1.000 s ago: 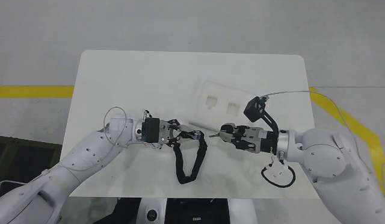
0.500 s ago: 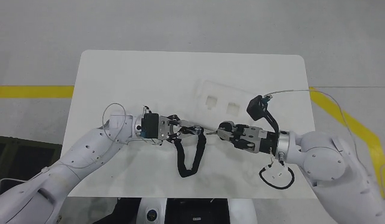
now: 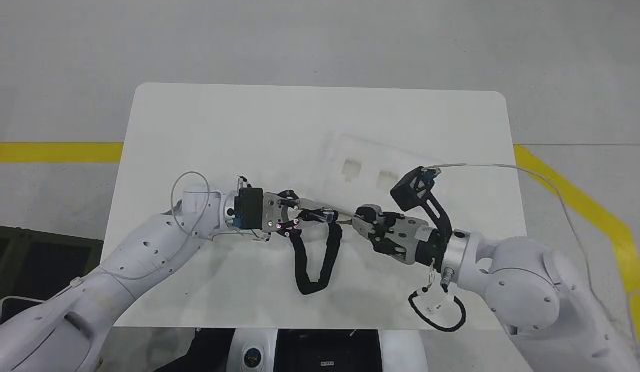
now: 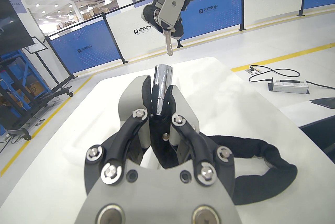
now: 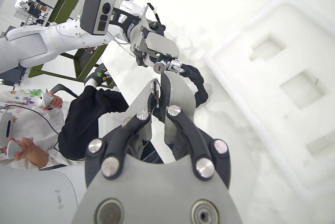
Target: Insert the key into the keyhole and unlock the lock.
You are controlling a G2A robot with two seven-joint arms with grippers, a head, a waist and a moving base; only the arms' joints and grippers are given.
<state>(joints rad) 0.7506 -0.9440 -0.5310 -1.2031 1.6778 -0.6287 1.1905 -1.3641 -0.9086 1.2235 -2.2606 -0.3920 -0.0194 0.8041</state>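
The lock is a chrome cylinder (image 4: 162, 84) with a black fabric-covered cable loop (image 3: 318, 257) sticking out above the white table (image 3: 200, 132). My left gripper (image 3: 292, 217) is shut on the cylinder and holds it level above the table's front middle. Its keyhole face (image 5: 158, 67) points at my right gripper (image 3: 362, 217). That gripper is shut on the head of a silver key (image 4: 168, 42) with a ring. The key's tip points at the cylinder's end, a small gap short of it.
A white foam tray (image 3: 375, 172) with square recesses lies on the table just behind the two grippers. The table's front edge (image 3: 330, 324) runs close below the cable loop.
My right gripper has moved left with the key toward the lock. The left gripper rose slightly with the cylinder. The gap between key tip and keyhole has shrunk.
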